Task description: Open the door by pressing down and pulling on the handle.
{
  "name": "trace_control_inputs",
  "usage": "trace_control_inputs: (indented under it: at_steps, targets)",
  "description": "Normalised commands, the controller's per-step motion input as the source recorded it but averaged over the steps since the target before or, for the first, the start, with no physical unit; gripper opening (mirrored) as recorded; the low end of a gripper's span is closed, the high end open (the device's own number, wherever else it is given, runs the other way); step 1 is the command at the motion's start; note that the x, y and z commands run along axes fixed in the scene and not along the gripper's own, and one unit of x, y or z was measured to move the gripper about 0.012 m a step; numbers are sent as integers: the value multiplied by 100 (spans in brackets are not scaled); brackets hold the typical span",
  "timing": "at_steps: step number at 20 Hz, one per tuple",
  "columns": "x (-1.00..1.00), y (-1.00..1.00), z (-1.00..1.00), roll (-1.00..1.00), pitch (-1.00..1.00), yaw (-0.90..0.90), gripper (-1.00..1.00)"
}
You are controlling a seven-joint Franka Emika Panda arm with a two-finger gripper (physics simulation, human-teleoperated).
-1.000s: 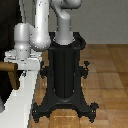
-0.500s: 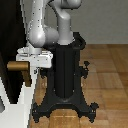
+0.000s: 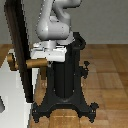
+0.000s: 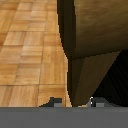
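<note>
The door [image 3: 19, 47] is a tall dark panel with a pale frame edge, standing at the exterior view's left and swung partway out. The brass-brown handle [image 3: 35, 63] sticks out from it toward the robot. My grey-white gripper [image 3: 48, 56] sits right over the handle's outer end. In the wrist view the handle [image 4: 92, 35] fills much of the picture, and its bar runs down between my fingertips [image 4: 95, 101]. The gripper [image 4: 73, 102] straddles the bar. One finger is at the bar and a sliver of floor shows beside the other.
The black ribbed robot pedestal [image 3: 65, 82] stands right beside the door's edge on a spread-legged base [image 3: 75, 107]. The wooden floor [image 3: 107, 70] lies around it. A white surface [image 3: 10, 95] lies below the door at the exterior view's left.
The door and handle have swung toward the exterior view's right, closer to the pedestal. My gripper moved the same way, staying over the handle.
</note>
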Motion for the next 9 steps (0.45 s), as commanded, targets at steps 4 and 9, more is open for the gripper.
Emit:
trace_control_inputs:
  at_steps: [4,9]
  targets:
    - [0,100,0,0,0,0,-100]
    - [0,40,0,0,0,0,-100]
